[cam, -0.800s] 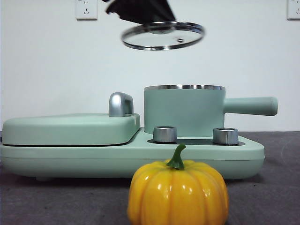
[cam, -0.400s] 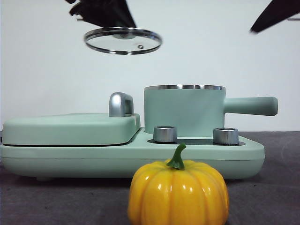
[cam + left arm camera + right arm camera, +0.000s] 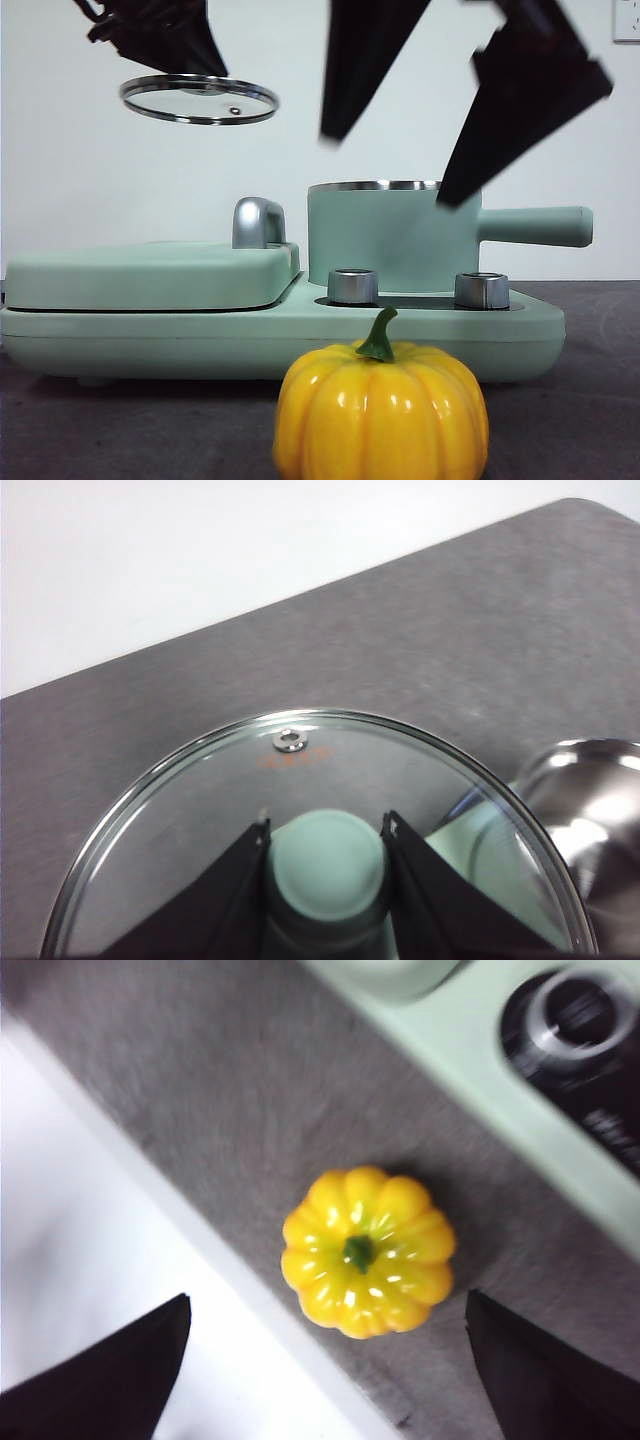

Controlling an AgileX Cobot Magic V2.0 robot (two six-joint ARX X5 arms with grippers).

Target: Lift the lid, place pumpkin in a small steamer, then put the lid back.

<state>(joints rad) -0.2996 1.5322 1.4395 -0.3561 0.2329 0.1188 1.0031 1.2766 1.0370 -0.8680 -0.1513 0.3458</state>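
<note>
Left gripper jaws clamp lid knob, upper left of frame. Right gripper hangs spread above pumpkin, bottom centre on worktop. Best centred before closing. Small steamer uncovered.

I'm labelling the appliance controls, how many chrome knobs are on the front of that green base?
2: one knob below the small steamer's left side, the other knob under its long handle. None looks hidden.
</note>
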